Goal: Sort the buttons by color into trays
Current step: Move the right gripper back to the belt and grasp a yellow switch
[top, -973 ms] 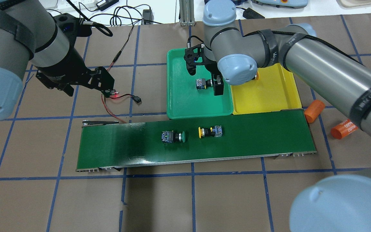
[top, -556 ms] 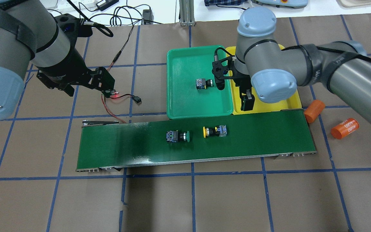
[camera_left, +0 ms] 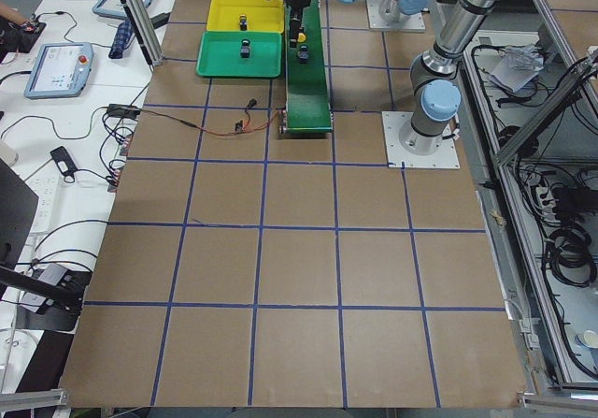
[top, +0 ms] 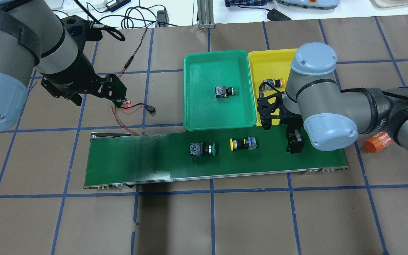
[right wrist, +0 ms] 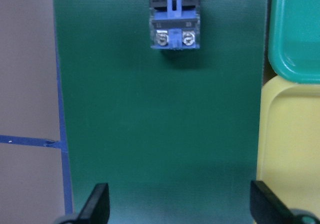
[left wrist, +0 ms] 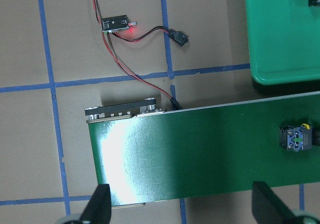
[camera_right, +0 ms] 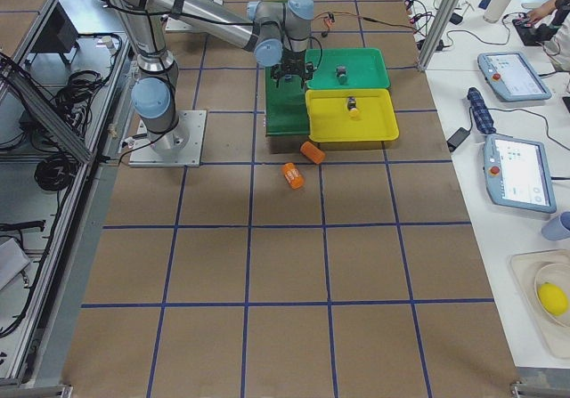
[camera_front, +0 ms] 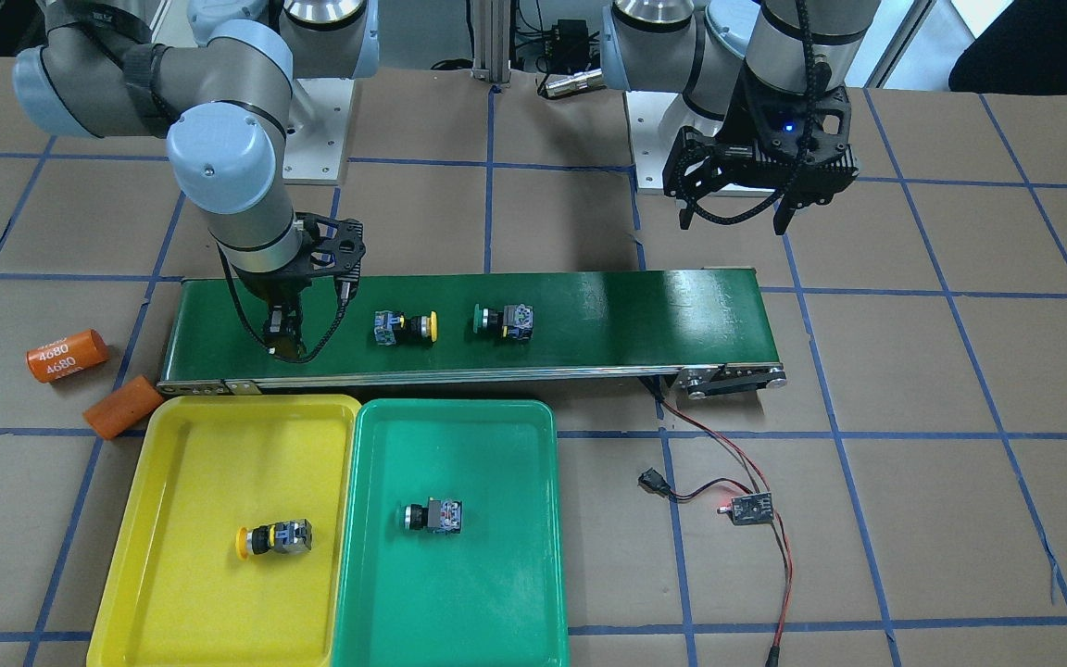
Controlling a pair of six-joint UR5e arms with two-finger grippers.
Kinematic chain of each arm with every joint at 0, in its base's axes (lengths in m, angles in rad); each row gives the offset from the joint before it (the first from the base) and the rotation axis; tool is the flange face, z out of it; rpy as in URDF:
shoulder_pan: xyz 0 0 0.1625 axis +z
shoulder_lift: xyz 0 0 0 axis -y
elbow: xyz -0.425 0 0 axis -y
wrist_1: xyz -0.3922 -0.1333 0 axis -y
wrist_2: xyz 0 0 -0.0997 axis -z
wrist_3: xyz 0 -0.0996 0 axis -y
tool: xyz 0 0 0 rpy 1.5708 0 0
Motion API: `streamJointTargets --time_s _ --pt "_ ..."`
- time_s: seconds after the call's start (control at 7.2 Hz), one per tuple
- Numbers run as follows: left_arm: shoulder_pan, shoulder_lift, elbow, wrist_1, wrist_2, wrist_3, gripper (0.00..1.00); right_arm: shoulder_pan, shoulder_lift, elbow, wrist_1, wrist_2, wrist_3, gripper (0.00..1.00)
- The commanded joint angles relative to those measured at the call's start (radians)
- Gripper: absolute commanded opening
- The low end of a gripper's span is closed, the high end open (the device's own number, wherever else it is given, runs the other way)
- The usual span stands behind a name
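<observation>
Two buttons lie on the belt, a green-capped one (top: 202, 149) and, to its right, a yellow-capped one (top: 243, 143). The green tray (top: 204, 113) holds another green button (top: 224, 92). In the yellow tray (top: 267, 63) rests another yellow button (top: 274, 83). My right gripper (top: 293, 143) hangs open and empty over the belt's right end, right of the yellow button (right wrist: 174, 21), which shows ahead of its fingers (right wrist: 97, 206). My left gripper (top: 115, 94) is open and empty, off to the left above the paper-covered table near the belt's left end.
The long dark green conveyor belt (top: 136, 159) runs across in front of the trays. Two orange cylinders (camera_front: 66, 355) (camera_front: 121, 408) lie beyond its right end. A small sensor board with a red light (top: 128, 104) and red-black wires lies by the belt's left end.
My right arm has swung from over the green tray, across the yellow tray, to above the belt's right end. Both buttons on the belt have drifted right. The left arm has stayed put.
</observation>
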Motion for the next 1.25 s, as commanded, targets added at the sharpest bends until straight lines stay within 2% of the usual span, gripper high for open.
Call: streamJointTargets --time_s 0.0,0.28,0.69,1.11 --pt "0.0 -0.002 0.0 0.0 -0.001 0.002 1.0 0.013 -0.004 0.01 0.0 0.006 0.005 1.0" --pt "0.0 -0.002 0.0 0.0 -0.001 0.002 1.0 0.056 0.005 0.008 -0.011 0.004 0.051 1.0" --pt "0.002 -0.002 0.002 0.0 -0.001 0.0 1.0 0.058 0.02 0.013 -0.019 0.007 0.062 1.0" --pt "0.0 -0.004 0.0 0.014 -0.001 0.005 1.0 0.058 0.026 0.011 -0.026 0.05 0.052 1.0"
